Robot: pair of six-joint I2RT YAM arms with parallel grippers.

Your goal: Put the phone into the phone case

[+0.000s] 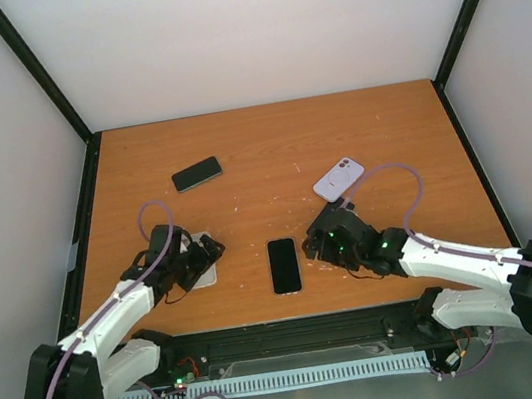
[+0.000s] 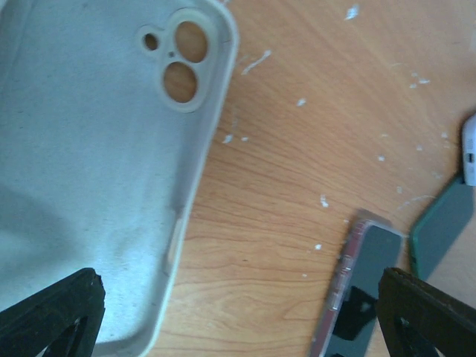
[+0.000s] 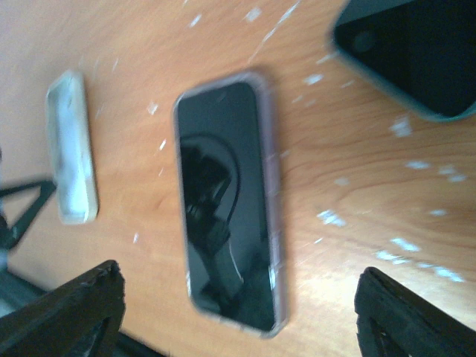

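A black-screened phone lies face up at the table's front middle, with a clear rim round it. It also shows in the right wrist view and the left wrist view. An empty pale grey phone case lies inside up, with its camera holes at the far end; it also shows in the left wrist view and the right wrist view. My left gripper is open and empty, hovering over the case's near end. My right gripper is open and empty, just right of the phone.
A dark phone with a greenish edge lies at the back left and shows in the right wrist view. A lavender phone lies camera side up behind my right gripper. A dark green flat thing shows at the left wrist view's right edge.
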